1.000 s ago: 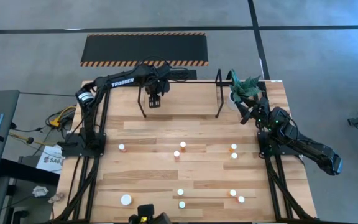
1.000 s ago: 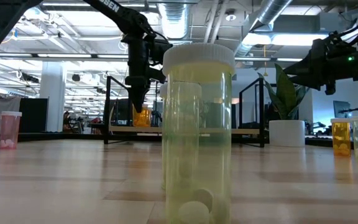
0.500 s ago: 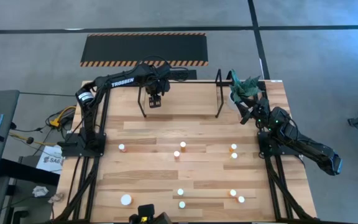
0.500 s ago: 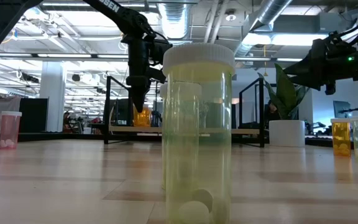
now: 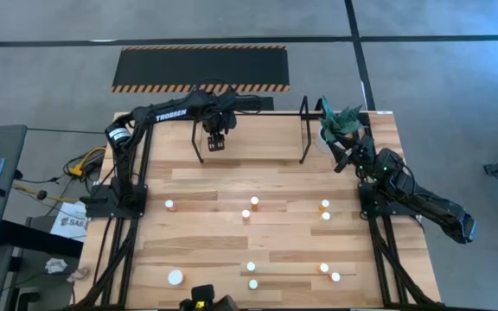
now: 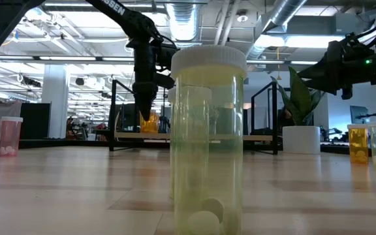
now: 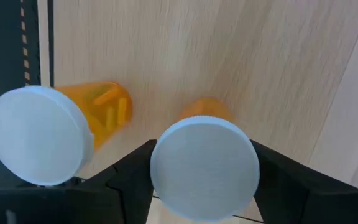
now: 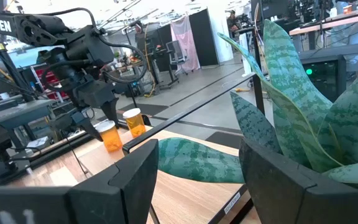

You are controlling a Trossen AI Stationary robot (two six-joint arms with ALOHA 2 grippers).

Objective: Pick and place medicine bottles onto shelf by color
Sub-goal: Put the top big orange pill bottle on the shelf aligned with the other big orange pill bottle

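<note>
Left gripper (image 5: 215,142) over shelf (image 5: 303,130), jaws now eased apart around orange bottle (image 7: 205,163), set beside another (image 7: 39,134); grip loosened, so placement looks done; right gripper (image 5: 346,158) wide open, empty, by plant (image 5: 342,119); remaining bottles (image 5: 253,204) scattered on table (image 5: 206,246).

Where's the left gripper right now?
In the high view the left gripper hangs over the shelf's left end, far side of the table, beside two orange bottles.
</note>
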